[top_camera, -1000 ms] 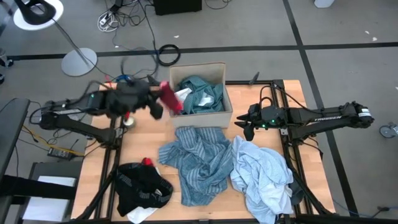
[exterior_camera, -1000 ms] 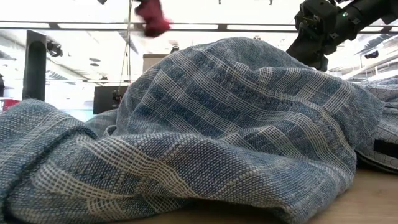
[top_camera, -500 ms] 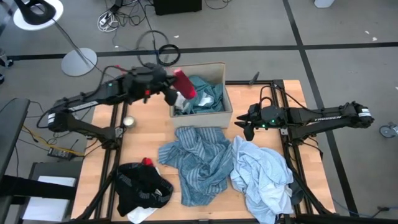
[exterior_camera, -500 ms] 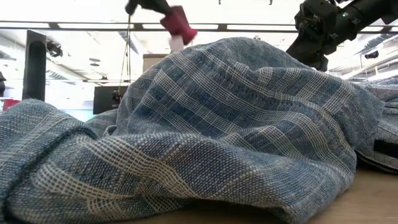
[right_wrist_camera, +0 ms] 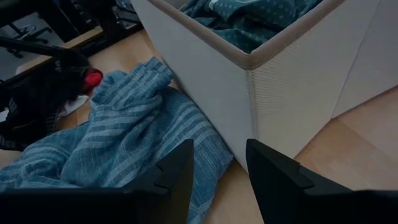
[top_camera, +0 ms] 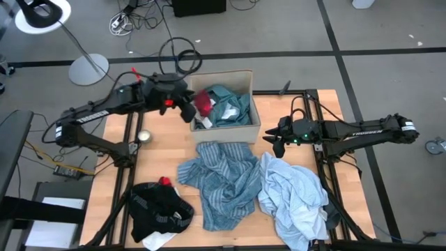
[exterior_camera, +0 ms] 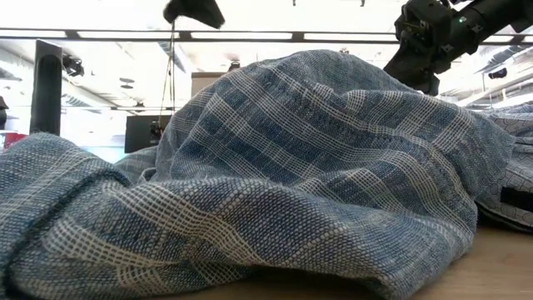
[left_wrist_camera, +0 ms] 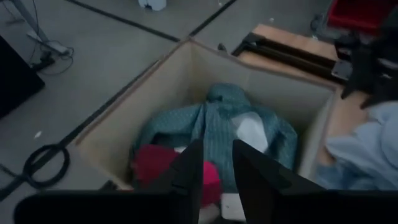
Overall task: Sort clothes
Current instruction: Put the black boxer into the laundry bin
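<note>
A tan cardboard box (top_camera: 245, 82) stands at the table's far middle with a teal top (left_wrist_camera: 217, 118) and a red sock (left_wrist_camera: 152, 168) in it. My left gripper (left_wrist_camera: 216, 177) hovers open above the box's left part, over the sock (top_camera: 203, 101). My right gripper (right_wrist_camera: 217, 165) waits open to the right of the box, above the table. A blue striped shirt (top_camera: 223, 183) and a pale blue shirt (top_camera: 293, 196) lie crumpled on the near half. A black piece (top_camera: 160, 209) lies at the near left.
A small round silver thing (top_camera: 144, 137) sits on the table's left side. The striped shirt (exterior_camera: 316, 167) fills the low view, with both arms (exterior_camera: 193, 10) (exterior_camera: 420, 50) above it. A lamp base (top_camera: 88, 68) and cables (top_camera: 182, 57) lie on the floor beyond the far edge.
My left gripper has swung from left of the box toward the table's right, over the box's left part, carrying the red sock. It has let go of the sock, which now lies in the box beside the teal top.
</note>
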Available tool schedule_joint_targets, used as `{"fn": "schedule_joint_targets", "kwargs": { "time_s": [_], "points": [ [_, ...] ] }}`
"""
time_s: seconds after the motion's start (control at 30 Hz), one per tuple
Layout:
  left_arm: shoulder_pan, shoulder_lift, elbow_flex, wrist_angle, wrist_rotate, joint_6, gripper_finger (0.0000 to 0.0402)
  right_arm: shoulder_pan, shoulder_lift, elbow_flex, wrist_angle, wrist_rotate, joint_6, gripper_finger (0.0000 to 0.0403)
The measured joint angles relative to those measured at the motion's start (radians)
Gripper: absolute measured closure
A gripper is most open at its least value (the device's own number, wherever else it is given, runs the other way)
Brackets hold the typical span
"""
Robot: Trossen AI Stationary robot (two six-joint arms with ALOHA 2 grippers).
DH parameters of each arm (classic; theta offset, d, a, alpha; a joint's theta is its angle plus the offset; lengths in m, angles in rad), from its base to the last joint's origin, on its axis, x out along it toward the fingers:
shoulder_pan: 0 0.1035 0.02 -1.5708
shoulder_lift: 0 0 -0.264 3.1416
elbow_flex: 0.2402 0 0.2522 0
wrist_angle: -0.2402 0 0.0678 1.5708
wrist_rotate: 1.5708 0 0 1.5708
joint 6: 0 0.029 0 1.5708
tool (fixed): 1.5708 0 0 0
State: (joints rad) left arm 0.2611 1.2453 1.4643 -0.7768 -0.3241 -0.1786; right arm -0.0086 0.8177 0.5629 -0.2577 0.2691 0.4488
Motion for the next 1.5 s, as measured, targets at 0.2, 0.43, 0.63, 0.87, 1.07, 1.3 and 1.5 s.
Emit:
{"fn": "schedule_joint_targets", "kwargs": {
  "time_s": [0.2, 0.43, 0.63, 0.87, 1.07, 1.3, 1.5],
  "points": [
    [-0.099, -0.050, 0.048, -0.207, 0.005, -0.092, 0.0310, 0.000, 0.000, 0.000, -0.002, 0.000, 0.000, 0.0254],
    [-0.303, -0.123, -0.021, -0.367, -0.001, -0.364, 0.0310, 0.000, 0.000, 0.000, -0.007, 0.000, -0.003, 0.0254],
    [-0.505, -0.161, -0.162, -0.373, -0.018, -0.637, 0.0310, 0.000, 0.000, 0.000, -0.008, 0.000, -0.004, 0.0254],
    [-0.732, -0.159, -0.373, -0.300, -0.027, -0.989, 0.0310, 0.000, 0.000, 0.000, -0.006, 0.000, -0.004, 0.0254],
    [-0.894, -0.158, -0.534, -0.165, -0.029, -1.257, 0.0310, 0.000, 0.000, 0.000, -0.006, 0.000, -0.003, 0.0254],
    [-1.034, -0.144, -0.619, -0.116, -0.029, -1.528, 0.0310, 0.000, 0.000, 0.000, -0.006, -0.001, 0.002, 0.0254],
    [-1.095, -0.092, -0.653, -0.140, -0.010, -1.698, 0.0310, 0.000, 0.000, 0.000, -0.006, -0.001, 0.003, 0.0254]
  ]
}}
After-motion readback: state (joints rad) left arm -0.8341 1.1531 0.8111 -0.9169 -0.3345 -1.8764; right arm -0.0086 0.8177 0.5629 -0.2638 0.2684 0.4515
